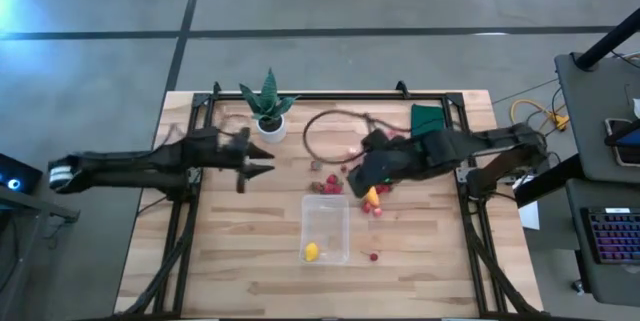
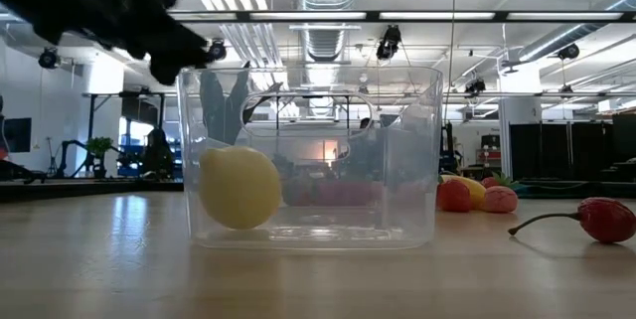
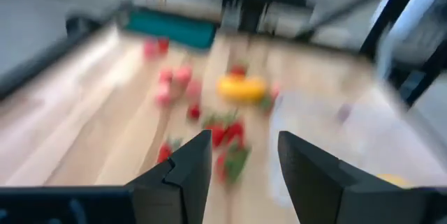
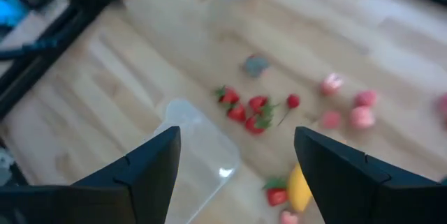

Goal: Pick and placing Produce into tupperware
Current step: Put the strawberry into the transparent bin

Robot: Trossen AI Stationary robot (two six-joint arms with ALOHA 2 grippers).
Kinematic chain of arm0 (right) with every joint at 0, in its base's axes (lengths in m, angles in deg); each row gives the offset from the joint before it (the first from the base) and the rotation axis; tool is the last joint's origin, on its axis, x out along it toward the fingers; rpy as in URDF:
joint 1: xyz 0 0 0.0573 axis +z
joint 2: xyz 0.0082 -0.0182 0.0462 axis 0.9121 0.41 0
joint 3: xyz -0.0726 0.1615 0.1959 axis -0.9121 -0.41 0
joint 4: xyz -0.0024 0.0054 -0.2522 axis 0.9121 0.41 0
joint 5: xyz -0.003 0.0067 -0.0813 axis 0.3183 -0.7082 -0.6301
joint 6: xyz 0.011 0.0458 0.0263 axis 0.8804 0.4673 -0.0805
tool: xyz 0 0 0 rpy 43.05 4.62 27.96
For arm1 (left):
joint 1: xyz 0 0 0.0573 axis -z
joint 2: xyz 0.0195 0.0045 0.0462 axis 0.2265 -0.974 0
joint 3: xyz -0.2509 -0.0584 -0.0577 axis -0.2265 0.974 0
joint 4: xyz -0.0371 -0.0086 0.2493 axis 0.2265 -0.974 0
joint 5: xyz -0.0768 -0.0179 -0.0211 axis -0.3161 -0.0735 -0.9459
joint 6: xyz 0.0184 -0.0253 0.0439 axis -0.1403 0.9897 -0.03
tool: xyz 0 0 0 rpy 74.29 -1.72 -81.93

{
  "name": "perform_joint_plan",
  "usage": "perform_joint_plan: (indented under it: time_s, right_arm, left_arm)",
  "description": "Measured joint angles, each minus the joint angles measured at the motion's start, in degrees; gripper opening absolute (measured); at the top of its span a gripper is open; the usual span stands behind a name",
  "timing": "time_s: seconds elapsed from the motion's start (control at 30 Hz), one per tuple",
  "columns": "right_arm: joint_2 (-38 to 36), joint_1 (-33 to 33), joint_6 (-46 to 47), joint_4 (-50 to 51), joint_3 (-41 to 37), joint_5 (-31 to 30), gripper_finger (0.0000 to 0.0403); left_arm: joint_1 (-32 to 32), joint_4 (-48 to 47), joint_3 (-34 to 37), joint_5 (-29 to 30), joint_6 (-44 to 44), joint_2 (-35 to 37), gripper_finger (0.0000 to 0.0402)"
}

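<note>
Near the middle of the table, the clear tupperware (image 1: 327, 227) holds one yellow lemon (image 1: 311, 252) at its near end. Just beyond its far right corner, the right gripper (image 4: 237, 158) hovers with jaws spread wide and empty over scattered red berries (image 4: 246, 109) and a banana (image 1: 372, 197). The left gripper (image 3: 244, 165), partly open and empty, moves beside the potted plant (image 1: 267, 104).

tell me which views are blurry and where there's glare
Both wrist views are motion-blurred: the berries smear in the left wrist view, the tupperware is hazy in the right. The low view is sharp on the lemon, with bright ceiling lights above. The high view has blue glare at its left edge.
</note>
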State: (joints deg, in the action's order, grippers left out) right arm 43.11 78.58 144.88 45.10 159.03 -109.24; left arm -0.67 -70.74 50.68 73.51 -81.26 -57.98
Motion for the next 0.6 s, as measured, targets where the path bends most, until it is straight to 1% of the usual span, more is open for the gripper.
perform_joint_plan:
  time_s: [0.13,0.2,0.3,0.37,0.43,0.53,0.6]
  right_arm:
    - [-3.5,-0.5,0.2,2.5,-0.4,-3.8,0.0272]
    - [-5.3,-0.7,0.2,3.7,-1.0,-5.4,0.0272]
    - [-8.1,-1.2,0.3,5.8,-1.8,-6.4,0.0272]
    - [-9.6,-1.8,0.4,6.7,-2.1,-6.8,0.0272]
    - [-10.9,-2.2,0.8,8.3,-2.7,-7.4,0.0272]
    - [-12.8,-2.3,1.7,9.7,-3.6,-8.0,0.0272]
    - [-14.0,-2.3,2.7,10.1,-4.5,-8.0,0.0272]
  left_arm:
    - [-0.1,-1.0,-4.8,1.0,-2.7,-12.1,0.0150]
    - [-0.1,0.4,-7.7,1.2,-3.5,-17.0,0.0150]
    - [-0.1,-0.6,-11.7,1.2,-3.5,-23.9,0.0150]
    - [-0.1,-0.5,-14.5,1.2,-5.3,-26.9,0.0150]
    - [-0.1,0.4,-17.1,1.2,-9.6,-29.9,0.0150]
    - [-0.2,-0.9,-19.9,1.4,-15.6,-34.4,0.0150]
    - [-0.8,-1.8,-21.8,1.4,-17.8,-36.8,0.0150]
